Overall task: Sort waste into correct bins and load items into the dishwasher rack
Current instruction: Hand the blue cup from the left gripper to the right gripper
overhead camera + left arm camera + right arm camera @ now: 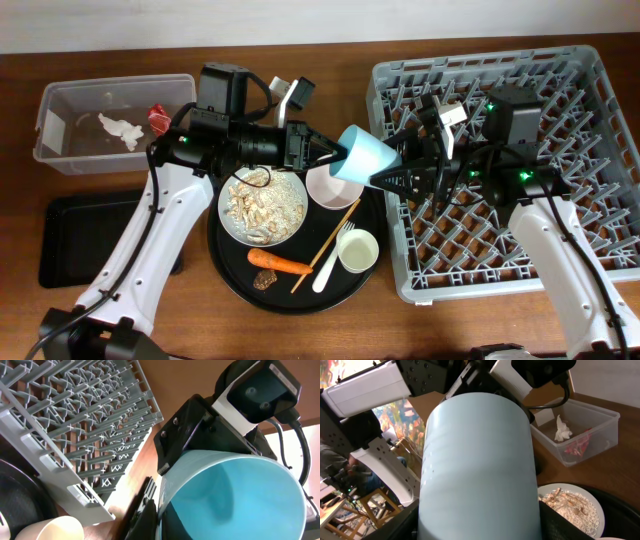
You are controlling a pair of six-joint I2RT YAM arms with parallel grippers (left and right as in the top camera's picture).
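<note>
Showing one table from above, with two robot arms meeting over its middle and one light blue cup (365, 155) held in the air between them. The cup lies on its side with its long axis running left to right. Its open mouth faces left and its narrower base faces right, toward the rack. It hangs above the right part of the round black tray (235, 280), over the pink bowl (330, 190) and just left of the rack's left wall.

The left gripper (328, 150) is clenched on the cup's rim. The right gripper (398, 172) has a finger on either side of the cup's base end, but it is not clear whether they are pressing on it.

There are two bins at the left. The clear tub (50, 130), far left, holds one crumpled white tissue (120, 128) and one red wrapper (159, 118). The shallow black tray (90, 240) sits nearer.

The round tray carries several things:
- one whitish plate (290, 235) heaped with beige scraps (260, 205)
- the one pink bowl
- one small white cup (358, 250), upright
- one white fork (333, 262)
- one wooden chopstick (325, 245), lying on a diagonal
- one orange carrot (280, 263)
- one small brown lump (266, 281), just near of the carrot

One large grey dishwasher rack (450, 288) fills the right side of the table.
</note>
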